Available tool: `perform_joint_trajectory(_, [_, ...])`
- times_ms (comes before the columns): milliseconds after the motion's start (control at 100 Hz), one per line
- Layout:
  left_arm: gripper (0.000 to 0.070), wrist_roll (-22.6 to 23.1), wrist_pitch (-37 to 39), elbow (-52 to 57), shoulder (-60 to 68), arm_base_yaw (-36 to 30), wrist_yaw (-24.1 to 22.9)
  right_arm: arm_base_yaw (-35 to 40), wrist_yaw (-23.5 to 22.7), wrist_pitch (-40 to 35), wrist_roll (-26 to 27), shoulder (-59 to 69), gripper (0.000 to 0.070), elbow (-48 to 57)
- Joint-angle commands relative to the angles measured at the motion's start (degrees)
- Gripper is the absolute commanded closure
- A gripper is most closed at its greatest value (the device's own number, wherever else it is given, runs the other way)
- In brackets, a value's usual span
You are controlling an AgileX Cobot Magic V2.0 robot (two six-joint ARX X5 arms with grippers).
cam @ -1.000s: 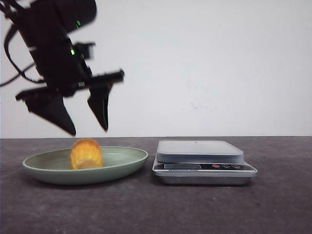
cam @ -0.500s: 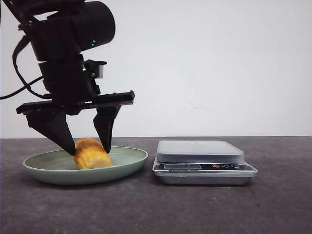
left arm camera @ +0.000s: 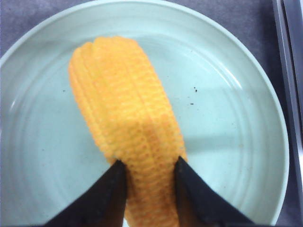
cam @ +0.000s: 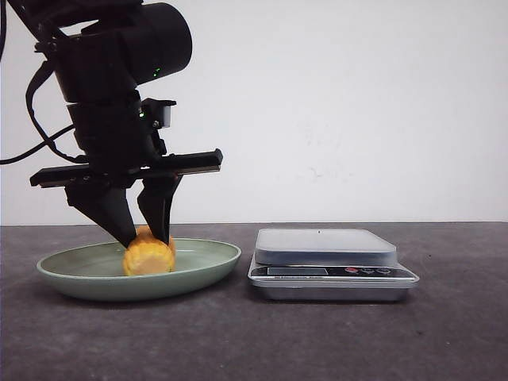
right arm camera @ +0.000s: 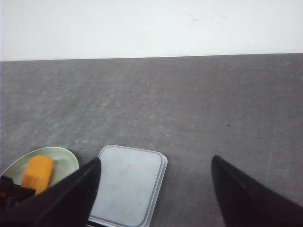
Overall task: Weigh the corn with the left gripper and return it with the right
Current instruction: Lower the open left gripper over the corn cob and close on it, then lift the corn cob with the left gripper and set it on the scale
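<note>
Two claws | left claw [cam: 145,238] clamped on corn [cam: 148,254] lying in green plate [cam: 208,266] | right claw [right arm camera: 154,189] spread wide back from scale [right arm camera: 129,187]

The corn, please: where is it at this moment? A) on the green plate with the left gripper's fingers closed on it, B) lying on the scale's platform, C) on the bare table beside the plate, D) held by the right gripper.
A: the corn lies on the green plate, with the left gripper closed on its sides; the scale is bare and the right gripper is open, holding nothing.
</note>
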Motion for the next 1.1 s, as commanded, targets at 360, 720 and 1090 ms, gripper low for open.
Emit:
perform_joint_trajectory(360, [0.0697,6.64,-9.68,16.48,-4.79,-4.04,2.08,0.26,0.04,0.31,-0.46,0.28,0.0236,1.20])
perform_joint_trajectory(720, [0.0696,7.78,-6.47,28.70,4.74,-10.03,5.35,0.26,0.04,0.26,-0.46,0.26,0.0236,1.22])
perform_joint_trajectory(1090, [0.0696,5.73,-0.79,31.17,19.10,-11.06,5.31,0.26,0.22,-2.19,-0.94,0.26,0.0236,1.20])
